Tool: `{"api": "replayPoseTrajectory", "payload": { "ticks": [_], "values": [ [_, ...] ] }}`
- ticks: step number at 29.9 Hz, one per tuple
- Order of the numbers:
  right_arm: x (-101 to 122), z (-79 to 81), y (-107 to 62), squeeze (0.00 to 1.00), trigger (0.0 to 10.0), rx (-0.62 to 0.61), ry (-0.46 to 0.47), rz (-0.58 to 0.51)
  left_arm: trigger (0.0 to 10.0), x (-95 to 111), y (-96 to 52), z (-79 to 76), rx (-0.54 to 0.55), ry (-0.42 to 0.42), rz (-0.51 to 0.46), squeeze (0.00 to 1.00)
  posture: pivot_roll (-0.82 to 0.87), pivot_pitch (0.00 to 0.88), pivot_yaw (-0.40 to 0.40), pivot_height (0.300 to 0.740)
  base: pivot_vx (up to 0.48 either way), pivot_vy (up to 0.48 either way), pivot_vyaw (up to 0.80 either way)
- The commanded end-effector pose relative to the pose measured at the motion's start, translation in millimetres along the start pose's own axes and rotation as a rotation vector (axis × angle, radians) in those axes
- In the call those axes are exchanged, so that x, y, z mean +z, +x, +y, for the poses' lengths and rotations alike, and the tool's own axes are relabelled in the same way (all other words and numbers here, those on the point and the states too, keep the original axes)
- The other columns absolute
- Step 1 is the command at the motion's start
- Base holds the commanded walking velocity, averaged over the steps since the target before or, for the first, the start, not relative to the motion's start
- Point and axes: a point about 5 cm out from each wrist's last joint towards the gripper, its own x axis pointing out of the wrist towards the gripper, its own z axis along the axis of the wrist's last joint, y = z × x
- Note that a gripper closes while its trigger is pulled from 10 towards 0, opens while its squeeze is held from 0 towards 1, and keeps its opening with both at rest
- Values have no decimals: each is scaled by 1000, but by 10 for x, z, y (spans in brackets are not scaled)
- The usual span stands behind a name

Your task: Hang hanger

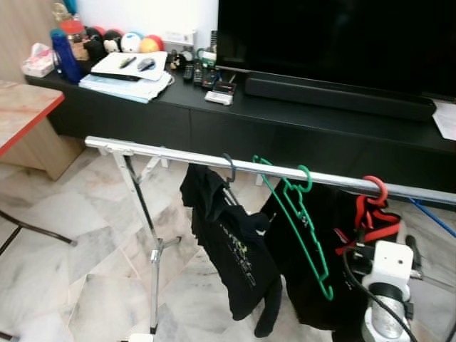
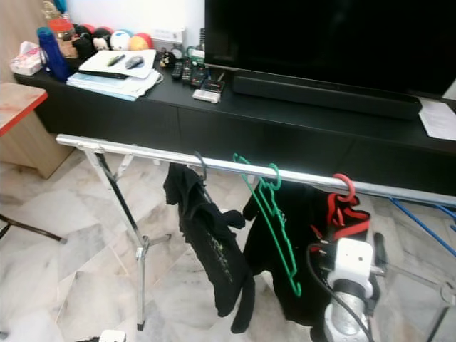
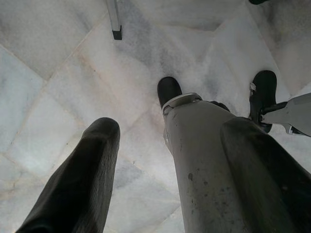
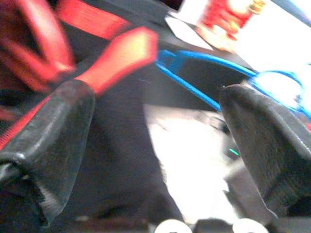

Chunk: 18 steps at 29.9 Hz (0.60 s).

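A chrome rack rail (image 1: 164, 152) crosses in front of me. Three hangers hang from it: a dark one carrying a black shirt (image 1: 235, 249), a bare green hanger (image 1: 303, 221), and a red hanger (image 1: 372, 206) against a black garment (image 1: 296, 271). My right arm (image 1: 388, 285) is raised just below the red hanger. In the blurred right wrist view, my right gripper (image 4: 155, 111) is open, and the red hanger (image 4: 114, 56) lies close beyond one finger (image 4: 48, 141), not between the two. My left gripper (image 3: 141, 145) hangs low, open, pointing at the floor.
A black TV cabinet (image 1: 285, 121) with a large TV (image 1: 335, 35), papers and remotes stands behind the rack. A red-edged table (image 1: 21, 114) is at the left. A rack leg (image 1: 146, 221) stands on the marble floor. A blue hanger (image 4: 194, 73) lies right of the red one.
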Motion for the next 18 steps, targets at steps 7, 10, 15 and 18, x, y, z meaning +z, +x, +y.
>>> {"api": "replayPoseTrajectory", "payload": {
  "ticks": [7,10,15,18],
  "values": [
    [-125,-257,54,0,10000,-101,81,114,10000,-184,-29,-18,-11,4,63,0,-18,160,-57,740,0,0,0],
    [21,-217,50,0,10000,-48,113,31,10000,-186,-30,-9,-9,5,64,0,-20,161,-54,740,0,0,0],
    [204,-188,30,0,10000,-37,147,-70,10000,-189,-32,1,-10,9,66,0,-21,160,-54,740,0,0,0],
    [222,-249,29,0,10000,-89,129,-73,10000,-191,-33,7,-10,10,66,0,-19,158,-53,740,0,0,0]
  ]
}}
